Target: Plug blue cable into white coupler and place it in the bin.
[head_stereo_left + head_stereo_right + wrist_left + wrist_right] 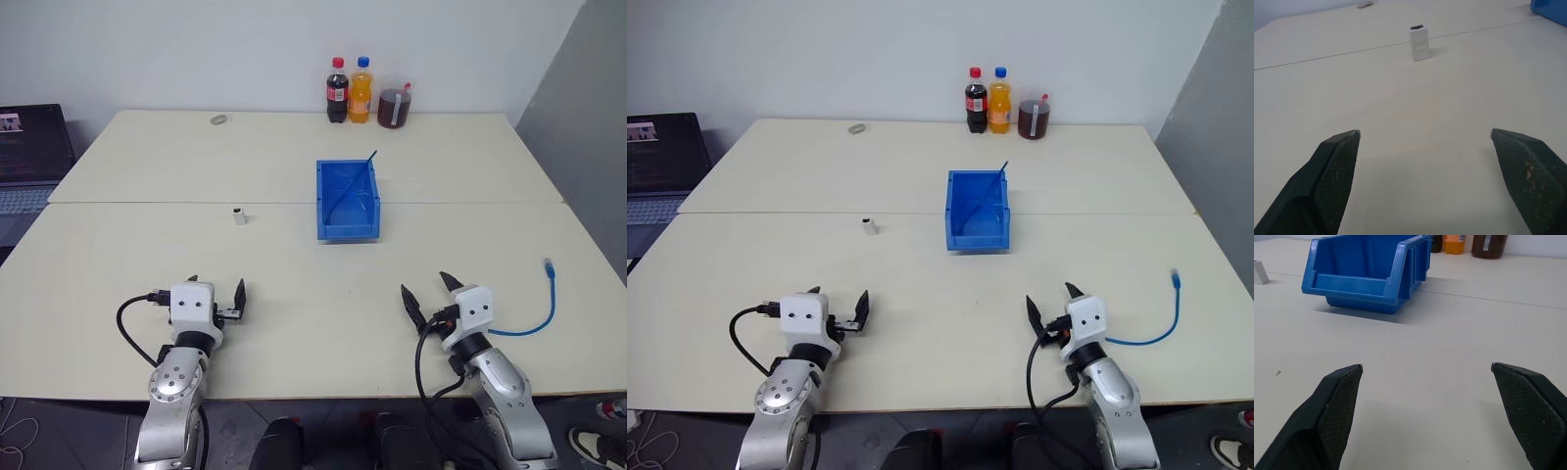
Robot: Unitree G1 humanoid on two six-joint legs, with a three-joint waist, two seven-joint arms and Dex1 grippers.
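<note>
Right, the left gripper (217, 292) hovers low over the table (294, 274), fingers spread wide and holding nothing, with the white coupler (238, 214) standing upright well ahead. The right gripper (427, 291) is equally spread and empty; the blue cable (534, 311) curls just beside it, and the bin (347, 201) sits farther ahead.

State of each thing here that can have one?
Cable: unplugged, lying loose on the table.
Coupler: upright, socket empty.
Bin: upright, holds one thin blue strand.
Left gripper: open, empty.
Right gripper: open, empty.
Two bottles: capped, upright.
Laptop: open, screen on.
</note>
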